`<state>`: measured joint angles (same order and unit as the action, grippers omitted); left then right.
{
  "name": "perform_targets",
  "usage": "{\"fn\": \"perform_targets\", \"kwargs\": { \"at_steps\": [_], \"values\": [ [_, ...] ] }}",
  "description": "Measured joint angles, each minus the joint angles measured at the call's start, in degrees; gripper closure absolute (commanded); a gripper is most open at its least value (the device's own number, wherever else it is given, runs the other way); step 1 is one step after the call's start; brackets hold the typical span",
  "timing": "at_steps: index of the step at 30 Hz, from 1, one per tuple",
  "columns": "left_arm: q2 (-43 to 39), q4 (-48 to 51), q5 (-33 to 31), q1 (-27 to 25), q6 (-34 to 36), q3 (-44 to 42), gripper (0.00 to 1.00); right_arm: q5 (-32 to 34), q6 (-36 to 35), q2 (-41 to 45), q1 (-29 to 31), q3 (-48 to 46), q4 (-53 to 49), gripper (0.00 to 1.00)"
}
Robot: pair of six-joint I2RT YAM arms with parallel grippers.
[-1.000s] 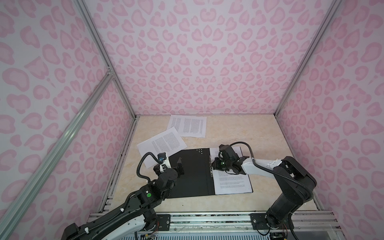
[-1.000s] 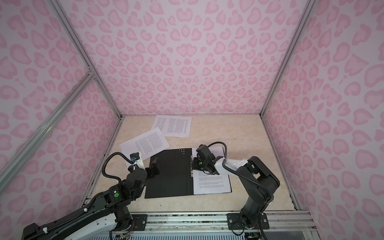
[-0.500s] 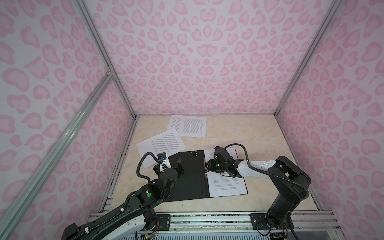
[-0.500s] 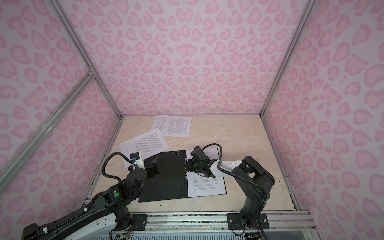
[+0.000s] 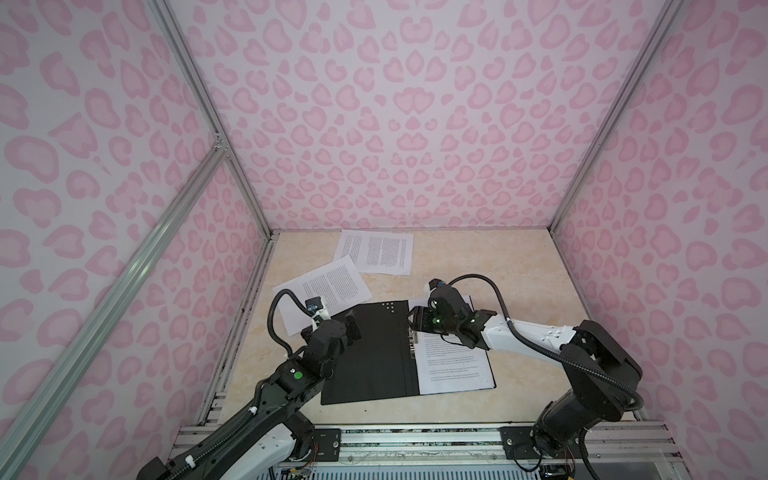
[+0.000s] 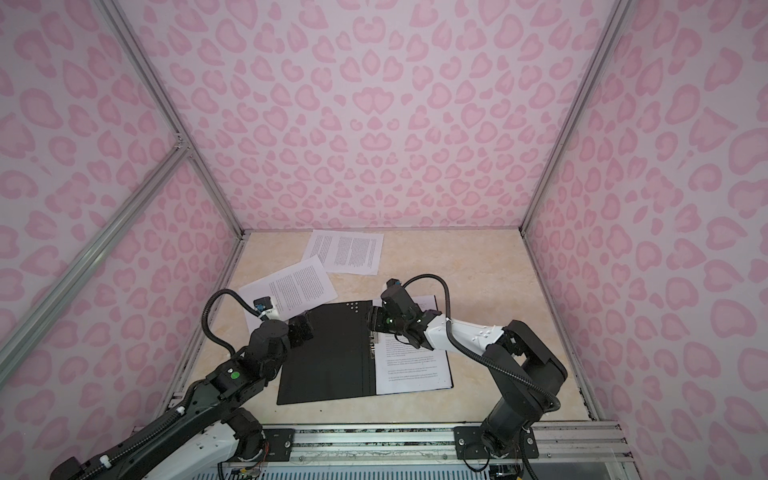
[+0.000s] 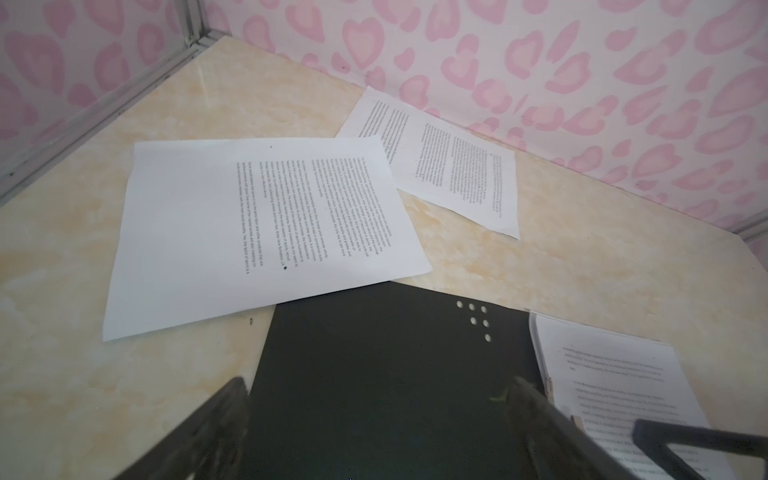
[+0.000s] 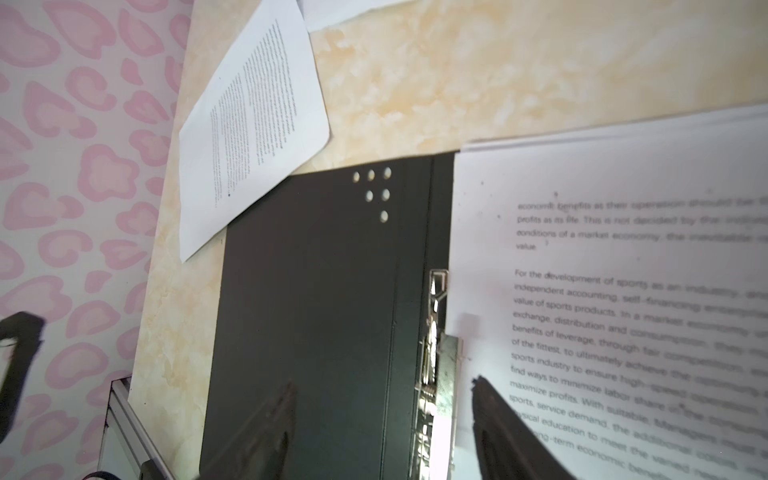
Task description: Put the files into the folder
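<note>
Since the folder (image 5: 365, 357) lies open and flat on the counter (image 5: 478, 257) right in front of me, black inside up, I judge the task partly done. A stack of files (image 5: 453, 361) rests on its right half, one long edge just beside the metal spine clip (image 8: 436, 365); I cannot count the sheets in it, and I cannot tell whether the clip bears on them.

My right gripper (image 8: 384, 384) hangs low over the spine, released, jaws wide apart and grasping nothing: one finger stands over the bare black cover, its partner over the printed top sheet, with the clip between them. My left gripper (image 7: 378, 384) is released too, jaws spread over the left cover near its outer edge, empty.

Beyond the folder, two sheets are left to file. The nearer loose sheet (image 5: 324, 291) lies slanted on the counter with a corner overlapping the folder's far left corner, near my left gripper and just ahead of it. The far sheet (image 5: 378, 251) lies close to the back wall (image 5: 395, 124), well apart from both grippers, one corner tucked under the nearer sheet. Closing the folder, if that is wanted, is not yet done either.
</note>
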<state>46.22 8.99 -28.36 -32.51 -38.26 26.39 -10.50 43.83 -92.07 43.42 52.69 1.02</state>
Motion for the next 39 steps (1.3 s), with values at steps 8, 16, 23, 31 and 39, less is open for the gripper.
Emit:
{"fn": "perform_targets", "kwargs": {
  "at_steps": [8,16,23,31,39],
  "values": [
    [13.05,2.56,9.35,16.7,-3.3,6.38,0.03,-0.2,-7.23,-5.38,-1.14,9.7,-4.48,0.02],
    [27.91,1.62,16.72,30.45,-3.78,11.56,0.01,-5.16,-9.55,-16.09,-1.05,16.35,-3.89,0.02],
    [38.77,-1.33,21.75,36.22,-2.21,18.49,0.0,-9.6,-10.03,-22.43,-1.16,19.58,-3.41,0.07],
    [48.59,-2.03,27.04,38.29,-0.7,23.26,0.01,-13.9,-11.06,-26.84,-2.34,25.07,-4.02,0.08],
    [51.1,-5.99,31.71,38.03,-0.52,23.32,0.02,-15.96,-12.46,-29.14,-4.2,30.1,-6.78,0.09]
  ]
}}
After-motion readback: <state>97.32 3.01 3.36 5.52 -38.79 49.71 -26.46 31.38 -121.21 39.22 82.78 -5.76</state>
